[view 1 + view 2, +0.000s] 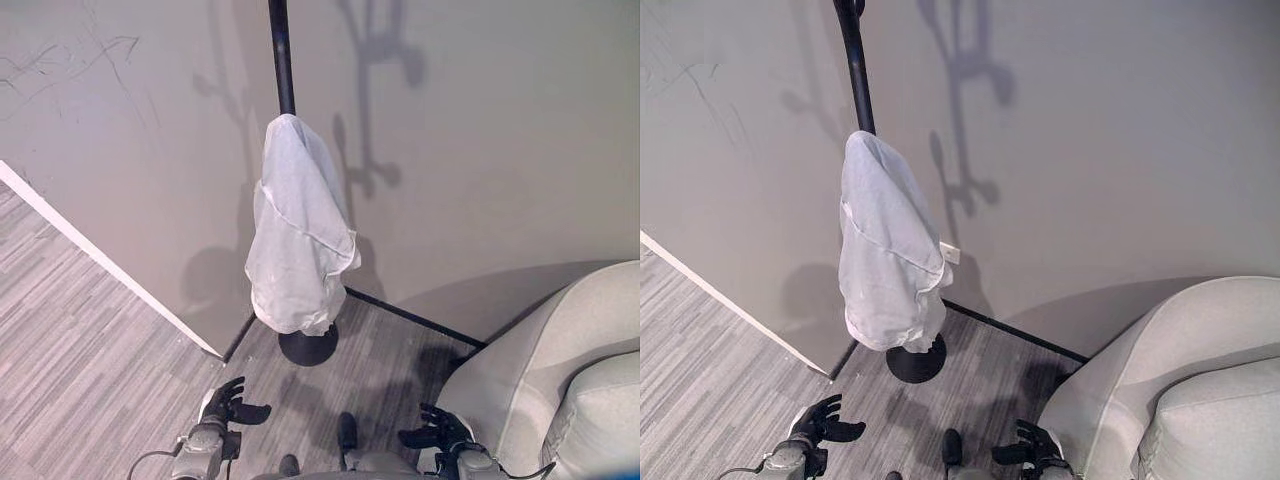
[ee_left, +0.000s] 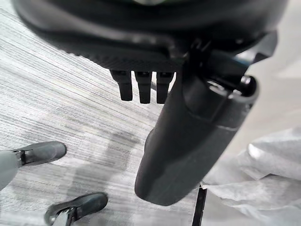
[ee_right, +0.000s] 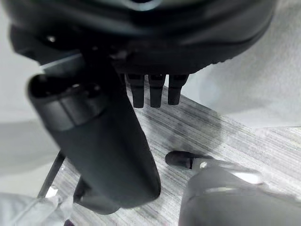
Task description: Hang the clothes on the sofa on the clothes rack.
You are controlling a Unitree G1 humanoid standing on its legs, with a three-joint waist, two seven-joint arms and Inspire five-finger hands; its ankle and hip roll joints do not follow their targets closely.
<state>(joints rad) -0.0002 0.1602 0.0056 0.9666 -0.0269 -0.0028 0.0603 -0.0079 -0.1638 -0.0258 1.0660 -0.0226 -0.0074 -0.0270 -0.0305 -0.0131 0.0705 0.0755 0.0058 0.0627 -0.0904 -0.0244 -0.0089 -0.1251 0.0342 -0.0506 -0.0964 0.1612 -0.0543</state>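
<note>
**White garment on rack; both hands low and empty**

Item 1, white garment (image 1: 298,235): draped over the lower part of the black clothes rack pole (image 1: 283,55); hangs in loose folds, its lower hem ending just above the round black base (image 1: 308,346); the base stands on the grey wood-grain floor (image 1: 90,330) close to the corner where two grey walls (image 1: 480,130) meet (shadows of the rack's hooks fall on the wall behind); a fold of the same white cloth shows past the thumb in the left wrist view (image 2: 263,174).

Item 2, left hand (image 1: 228,405): low in the head view, well above the floor and well apart from the garment; fingers (image 2: 139,87) straight and side by side, thumb standing out from them; holds nothing.

Item 3, right hand (image 1: 440,430): low, just beside the front edge of the sofa (image 1: 560,370); fingers (image 3: 155,92) straight in a row, thumb apart; holds nothing.

Item 4, sofa: pale, rounded arm and cushion, at the robot's right, near the wall; no cloth lies on the part that shows.

Item 5, dark baseboard (image 1: 415,318): runs along the foot of the wall behind the rack.
</note>
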